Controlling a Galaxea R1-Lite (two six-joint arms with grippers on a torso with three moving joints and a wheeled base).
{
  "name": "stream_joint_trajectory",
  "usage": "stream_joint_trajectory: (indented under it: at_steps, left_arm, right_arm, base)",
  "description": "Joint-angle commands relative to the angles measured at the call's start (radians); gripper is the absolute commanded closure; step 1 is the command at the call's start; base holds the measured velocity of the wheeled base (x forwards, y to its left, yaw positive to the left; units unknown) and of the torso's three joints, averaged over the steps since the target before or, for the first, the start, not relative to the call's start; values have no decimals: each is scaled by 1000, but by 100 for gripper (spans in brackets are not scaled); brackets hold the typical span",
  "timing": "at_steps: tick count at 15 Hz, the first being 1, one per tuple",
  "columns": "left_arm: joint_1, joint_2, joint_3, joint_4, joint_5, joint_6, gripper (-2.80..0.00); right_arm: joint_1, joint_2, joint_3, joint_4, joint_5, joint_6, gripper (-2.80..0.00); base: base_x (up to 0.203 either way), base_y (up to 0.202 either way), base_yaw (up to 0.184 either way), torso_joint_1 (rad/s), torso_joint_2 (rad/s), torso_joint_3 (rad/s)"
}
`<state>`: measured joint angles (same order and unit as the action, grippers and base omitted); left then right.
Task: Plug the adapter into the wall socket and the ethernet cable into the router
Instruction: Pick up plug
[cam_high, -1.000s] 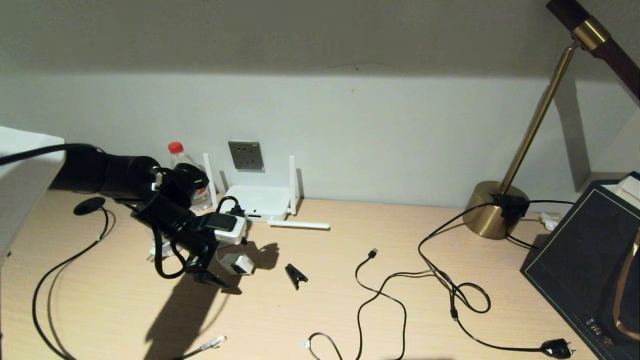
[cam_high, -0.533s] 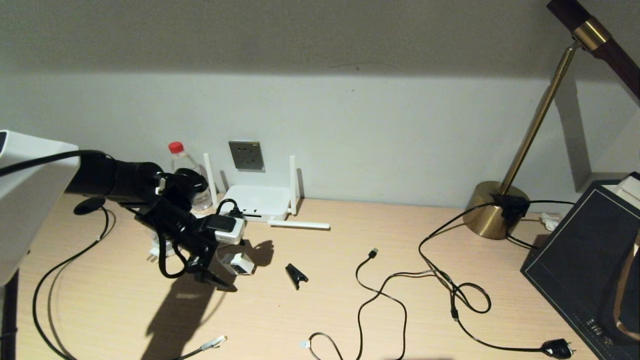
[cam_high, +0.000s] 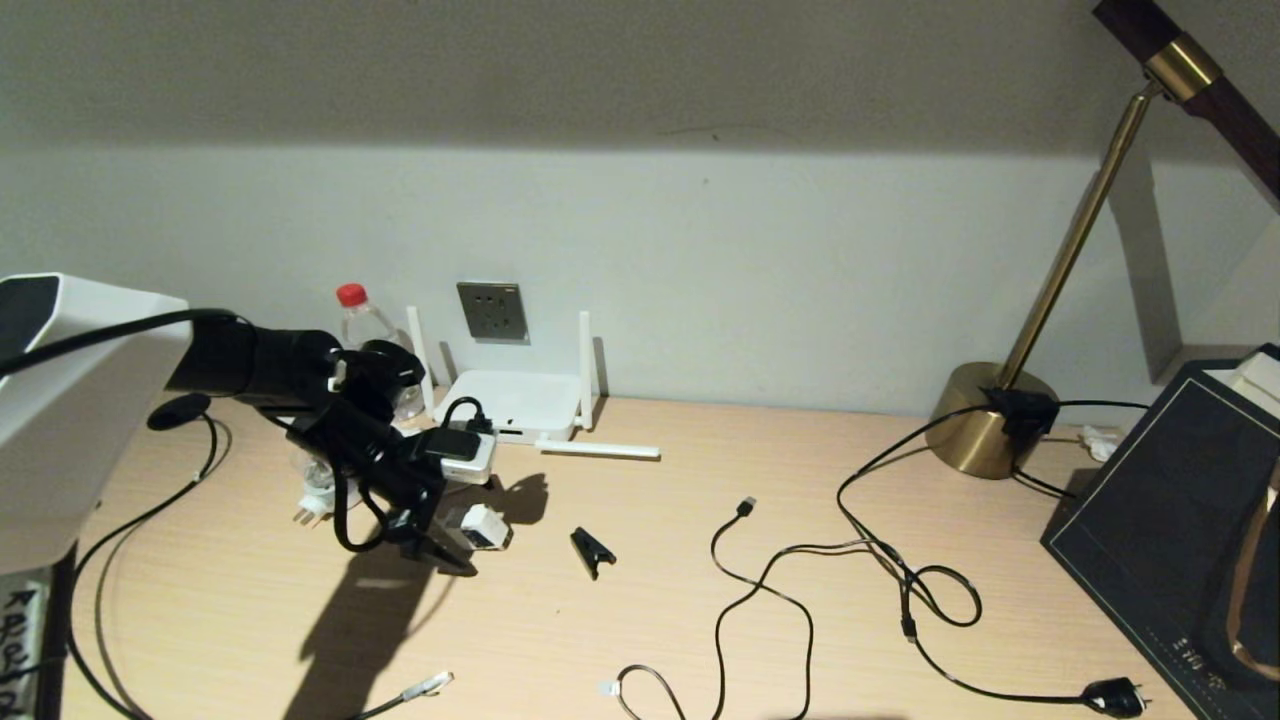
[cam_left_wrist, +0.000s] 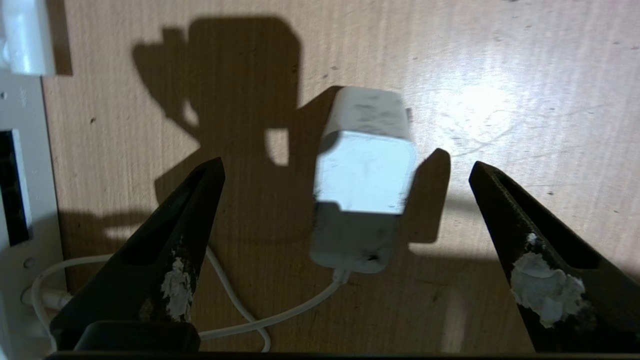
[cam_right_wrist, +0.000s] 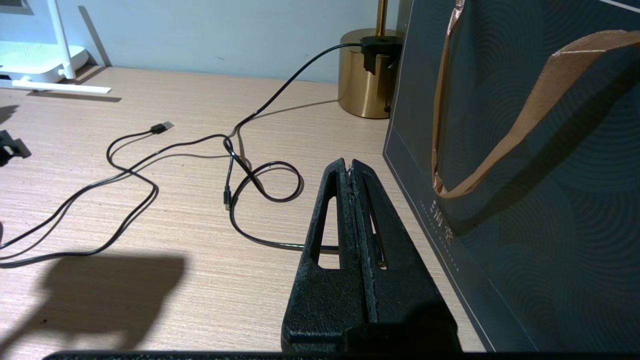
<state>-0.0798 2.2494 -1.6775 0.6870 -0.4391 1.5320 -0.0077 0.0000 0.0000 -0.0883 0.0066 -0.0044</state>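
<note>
Left wrist view: left gripper (cam_left_wrist: 345, 170) jaws wide apart, straddling adapter (cam_left_wrist: 364, 176), untouched.

No legible text is found. Small gold characters are printed along the lower edge of the dark gift bag (cam_right_wrist: 525, 175), too indistinct to be read. Handwritten marks on a strip at the head view's lower left corner (cam_high: 20, 640) remain undecipherable.
</note>
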Motion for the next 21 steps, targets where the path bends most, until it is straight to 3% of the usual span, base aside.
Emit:
stream_joint_trajectory:
  at_steps: [1, 12, 13, 21]
  left_arm:
    - [-3, 18, -21, 5, -1, -6, -280]
    - [-9, 36, -27, 3, -3, -29, -280]
    - [-11, 37, -27, 3, -4, -32, 0]
    - [-11, 44, -23, -28, -7, -33, 0]
  right_arm:
    - [0, 0, 35, -1, 1, 0, 0]
    - [0, 0, 35, -1, 0, 0, 0]
    - [0, 0, 35, -1, 1, 0, 0]
    - [0, 0, 35, -1, 0, 0, 0]
  base:
    - [0, 0, 0, 0, 0, 0]
    - [0, 0, 0, 0, 0, 0]
    - [0, 0, 0, 0, 0, 0]
    - [0, 0, 0, 0, 0, 0]
